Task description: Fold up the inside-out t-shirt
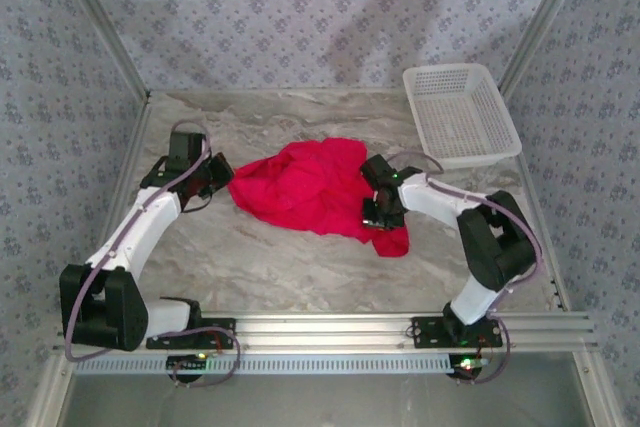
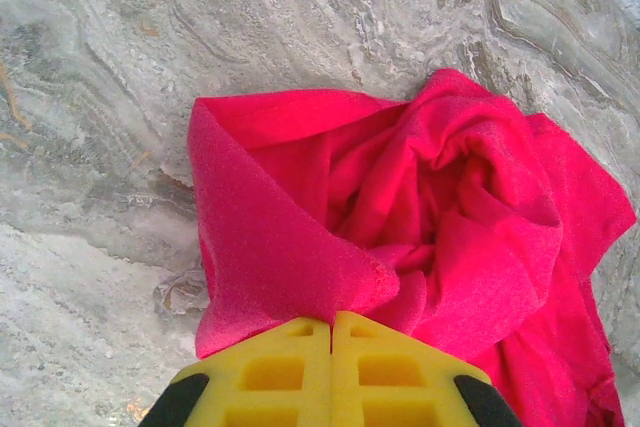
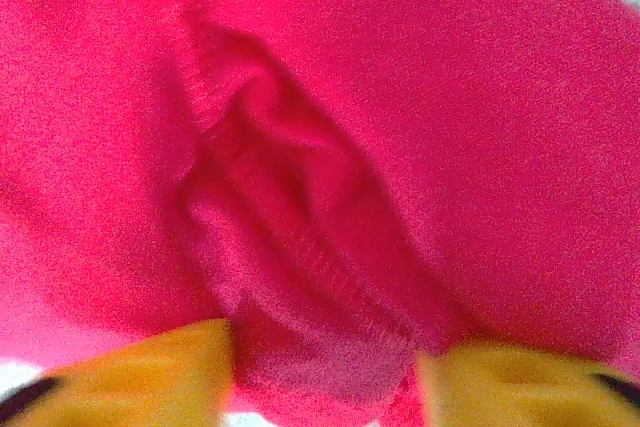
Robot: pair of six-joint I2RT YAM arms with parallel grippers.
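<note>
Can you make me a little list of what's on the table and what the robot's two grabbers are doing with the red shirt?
garment: red t-shirt, crumpled in a heap, not folded yet
where: middle of the marbled table
left jaws: shut, pinching the shirt's left edge
right jaws: closing around a bunched fold on the shirt's right side
basket: white mesh basket, back right corner, apart from the shirt

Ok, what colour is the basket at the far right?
White mesh basket, clearest in the top external view.
</note>
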